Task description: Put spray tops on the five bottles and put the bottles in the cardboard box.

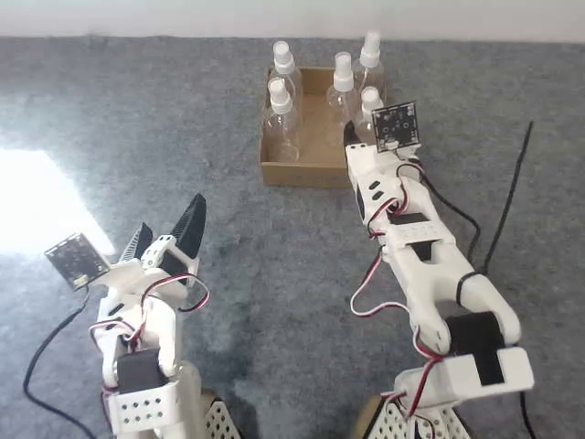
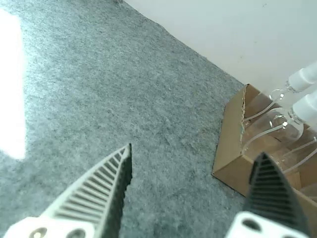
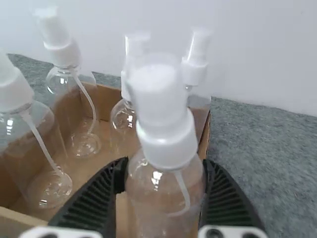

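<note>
Over the cardboard box [image 1: 302, 174], right gripper [image 3: 163, 168] apparently tight around bottle [image 3: 161, 124]; left gripper [image 2: 194, 151] agape.

The light is bright. In the high view, a big white patch of glare sits on the grey bench [image 1: 274, 274] at the left edge. Soft dark shadows lie on it at the bottom middle. The spray top [image 3: 157, 94] on the near bottle [image 3: 163, 198] glows washed-out white.

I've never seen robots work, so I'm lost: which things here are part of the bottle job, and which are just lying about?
Part of the job:
cardboard box
four capped bottles standing in it
fifth bottle, in the right tool
left tool, open over the carpet

Just lying about:
black cable on the carpet
</note>
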Controlling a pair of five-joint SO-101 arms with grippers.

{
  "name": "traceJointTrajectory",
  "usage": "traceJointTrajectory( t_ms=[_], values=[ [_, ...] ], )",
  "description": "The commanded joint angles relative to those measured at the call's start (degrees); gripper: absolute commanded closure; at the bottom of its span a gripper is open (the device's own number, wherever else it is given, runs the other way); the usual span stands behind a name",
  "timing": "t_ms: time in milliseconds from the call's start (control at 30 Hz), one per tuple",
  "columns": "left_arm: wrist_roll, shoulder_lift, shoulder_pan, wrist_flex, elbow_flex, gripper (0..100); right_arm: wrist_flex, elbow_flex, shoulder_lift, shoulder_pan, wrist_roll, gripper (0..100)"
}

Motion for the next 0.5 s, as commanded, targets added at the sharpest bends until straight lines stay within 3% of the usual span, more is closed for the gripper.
traceJointTrajectory(
  t_ms=[0,467],
  values=[
    [-0.4,-1.1,-0.1,-1.6,-0.4,65,-1.5,-3.6,1.1,0.7,0.2,90.8],
    [-0.4,-1.1,-0.1,-1.6,-0.4,65,-0.9,-3.6,2.1,0.0,0.4,90.6]
  ],
)
